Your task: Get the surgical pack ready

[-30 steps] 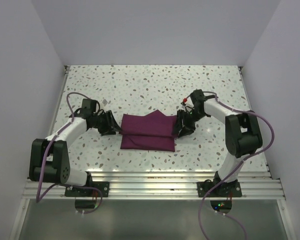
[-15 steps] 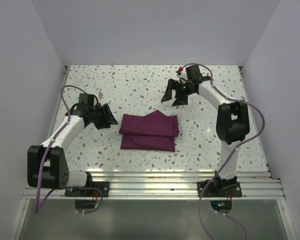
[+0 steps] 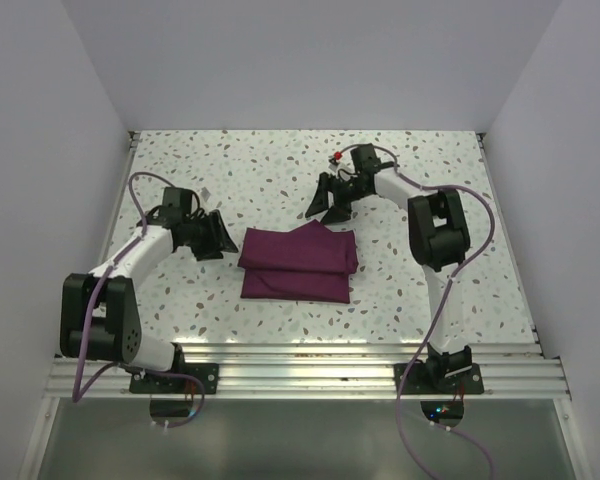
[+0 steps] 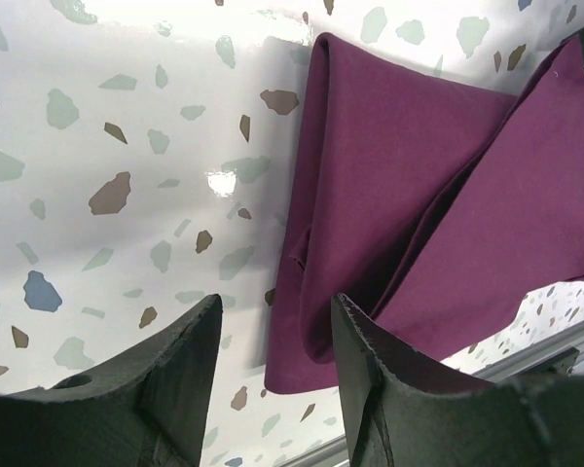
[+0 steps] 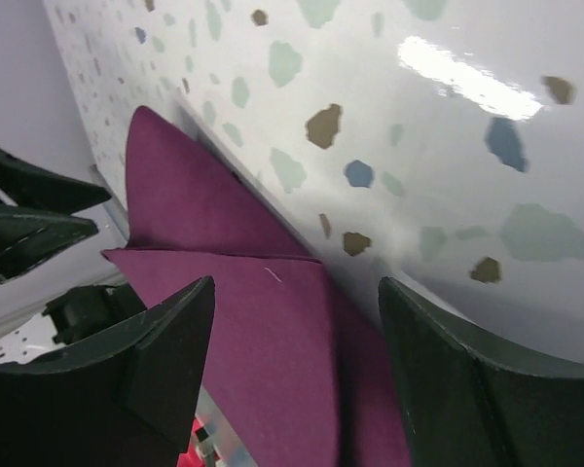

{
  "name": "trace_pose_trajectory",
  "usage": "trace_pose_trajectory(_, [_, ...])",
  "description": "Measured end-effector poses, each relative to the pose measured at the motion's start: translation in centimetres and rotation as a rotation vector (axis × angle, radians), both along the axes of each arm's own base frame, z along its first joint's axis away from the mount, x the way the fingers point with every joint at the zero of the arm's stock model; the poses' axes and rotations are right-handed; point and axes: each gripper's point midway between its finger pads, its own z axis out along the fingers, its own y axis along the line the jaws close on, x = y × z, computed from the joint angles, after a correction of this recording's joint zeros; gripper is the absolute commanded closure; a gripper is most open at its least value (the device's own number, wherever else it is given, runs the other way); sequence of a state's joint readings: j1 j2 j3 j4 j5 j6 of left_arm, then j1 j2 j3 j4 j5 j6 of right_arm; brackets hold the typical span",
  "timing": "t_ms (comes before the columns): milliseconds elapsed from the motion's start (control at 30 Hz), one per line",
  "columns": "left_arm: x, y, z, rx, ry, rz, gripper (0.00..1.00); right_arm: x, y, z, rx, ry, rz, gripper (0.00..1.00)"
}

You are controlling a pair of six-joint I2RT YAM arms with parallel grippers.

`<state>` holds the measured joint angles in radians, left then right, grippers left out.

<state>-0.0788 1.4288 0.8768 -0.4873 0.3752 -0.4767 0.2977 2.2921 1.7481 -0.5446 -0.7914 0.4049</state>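
Folded cloth bundle (image 3: 298, 264) on tabletop (image 3: 440, 270), long axis left-right.
The left gripper (image 3: 218, 237), spread and empty, sits just beside its left end; the right gripper (image 3: 322, 212), likewise spread, hovers off its far edge.

Bright, even overhead light
We are seeing glare patches shining on the glossy table (image 4: 224, 180) in both wrist views and a soft shadow lying beside the cloth (image 4: 409, 195).
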Motion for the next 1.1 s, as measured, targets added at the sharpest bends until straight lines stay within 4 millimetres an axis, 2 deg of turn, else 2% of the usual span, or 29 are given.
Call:
trace_pose_trajectory(100, [0.2, -0.1, -0.4, -0.001, 0.016, -0.004, 0.47, -0.5, 1.1, 0.2, 0.035, 0.01, 0.022, 0.34])
trace_pose_trajectory(233, [0.8, -0.1, 0.0, -0.004, 0.004, -0.005, 0.47, -1.1, 2.0, 0.4, 0.057, 0.02, 0.039, 0.44])
trace_pose_trajectory(367, [1.2, -0.2, 0.5, -0.008, -0.011, -0.007, 0.47, -1.1, 2.3, 0.7, 0.075, 0.032, 0.037, 0.69])
trace_pose_trajectory(433, [1.3, -0.2, 0.6, -0.008, -0.012, -0.008, 0.47, -1.2, 2.4, 0.9, 0.084, 0.041, 0.035, 0.73])
trace_pose_trajectory(600, [1.2, -0.2, 0.6, -0.005, -0.013, -0.013, 0.47, -1.3, 2.5, 1.1, 0.094, 0.048, 0.031, 0.97])
trace_pose_trajectory(733, [1.5, -0.1, 1.0, -0.001, -0.021, -0.009, 0.47, -2.3, 2.6, 1.8, 0.09, 0.057, 0.035, 1.0])
trace_pose_trajectory(867, [2.3, 0.2, 2.3, 0.008, -0.057, 0.004, 0.47, -4.3, 2.8, 4.0, 0.089, 0.037, 0.056, 1.0])
trace_pose_trajectory(1000, [3.2, 0.6, 4.1, 0.014, -0.106, 0.023, 0.47, -8.5, 3.0, 7.5, 0.096, 0.004, 0.099, 1.0])
trace_pose_trajectory(1100, [3.6, 0.9, 5.2, 0.01, -0.133, 0.04, 0.47, -12.0, 3.2, 9.2, 0.098, -0.015, 0.142, 1.0])
